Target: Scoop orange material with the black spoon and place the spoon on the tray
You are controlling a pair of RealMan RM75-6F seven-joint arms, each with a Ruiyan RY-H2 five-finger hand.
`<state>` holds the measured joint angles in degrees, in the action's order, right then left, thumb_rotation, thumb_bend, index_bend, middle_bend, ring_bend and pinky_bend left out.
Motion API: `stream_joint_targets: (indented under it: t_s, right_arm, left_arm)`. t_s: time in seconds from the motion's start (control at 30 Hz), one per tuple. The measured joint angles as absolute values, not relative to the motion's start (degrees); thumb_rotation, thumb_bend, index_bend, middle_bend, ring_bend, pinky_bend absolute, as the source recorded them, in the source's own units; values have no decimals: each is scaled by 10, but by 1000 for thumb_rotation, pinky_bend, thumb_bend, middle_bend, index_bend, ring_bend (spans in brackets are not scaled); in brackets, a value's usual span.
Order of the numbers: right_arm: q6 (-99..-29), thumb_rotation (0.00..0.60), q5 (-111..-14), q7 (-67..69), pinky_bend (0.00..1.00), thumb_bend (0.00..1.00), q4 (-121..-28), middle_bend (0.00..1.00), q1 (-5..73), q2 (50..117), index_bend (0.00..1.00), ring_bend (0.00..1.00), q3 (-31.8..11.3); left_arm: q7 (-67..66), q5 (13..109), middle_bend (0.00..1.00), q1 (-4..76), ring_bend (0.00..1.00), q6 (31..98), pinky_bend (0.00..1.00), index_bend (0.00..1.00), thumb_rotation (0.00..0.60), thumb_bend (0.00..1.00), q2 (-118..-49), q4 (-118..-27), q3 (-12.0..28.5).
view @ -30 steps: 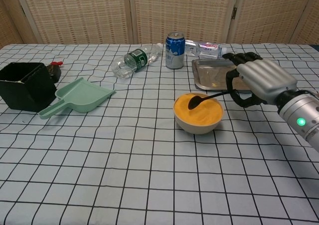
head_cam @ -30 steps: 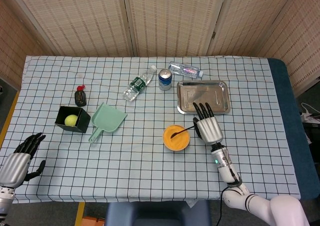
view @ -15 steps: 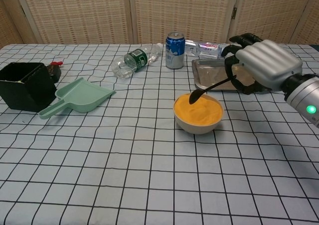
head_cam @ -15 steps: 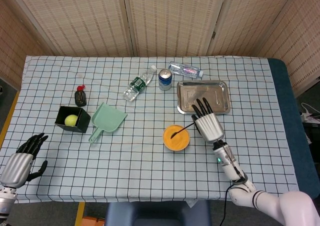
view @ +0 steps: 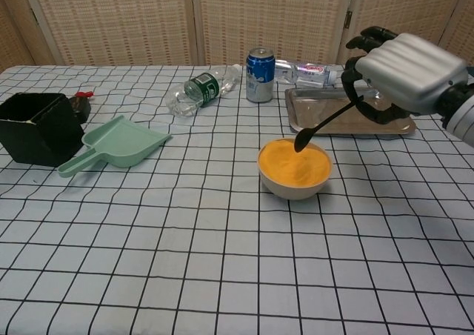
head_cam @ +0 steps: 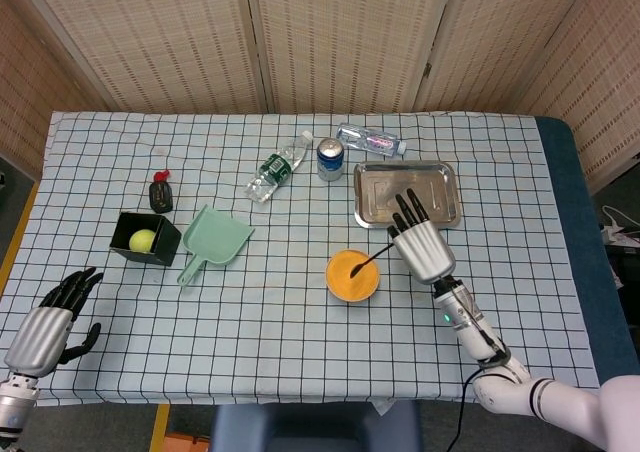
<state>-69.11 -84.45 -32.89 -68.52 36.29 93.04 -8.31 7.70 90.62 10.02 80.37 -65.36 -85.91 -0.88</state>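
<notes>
My right hand (view: 404, 72) (head_cam: 420, 240) holds the black spoon (view: 320, 126) by its handle, lifted over the white bowl of orange material (view: 294, 168) (head_cam: 352, 275). The spoon's tip (head_cam: 358, 270) hangs just above the orange surface, tilted downward. Behind the bowl lies the steel tray (view: 348, 120) (head_cam: 405, 194), bare inside. My left hand (head_cam: 48, 322) hovers over the near left table corner, fingers apart and holding nothing; the chest view does not show it.
A green dustpan (head_cam: 212, 242), a black box with a yellow ball (head_cam: 145, 238), a small dark bottle (head_cam: 161, 192), a lying green-label bottle (head_cam: 275, 167), a blue can (head_cam: 330, 158) and a clear bottle (head_cam: 370, 140) are spread across the checked cloth.
My right hand has risen and shifted toward the tray, lifting the spoon's bowl out of the orange material. The left hand barely drifted.
</notes>
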Motion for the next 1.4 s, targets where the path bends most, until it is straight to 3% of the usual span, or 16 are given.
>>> stream_joint_targets:
  t_s: [0.73, 1.0, 1.4]
  right_arm:
    - [-705, 600, -856, -358, 27, 520, -545, 364, 390, 1050, 1000, 74, -86]
    - [-693, 600, -864, -353, 28, 521, -551, 364, 389, 1039, 1000, 74, -71]
    - [-685, 600, -870, -360, 27, 521, -640, 364, 372, 972, 1000, 74, -51]
  left_arm:
    - [93, 902, 0, 103, 0, 801, 171, 0, 600, 461, -651, -851, -8]
    - [93, 901, 0, 102, 0, 801, 171, 0, 600, 461, -651, -851, -8]
    - [87, 904, 0, 104, 0, 801, 171, 0, 600, 462, -654, -853, -9]
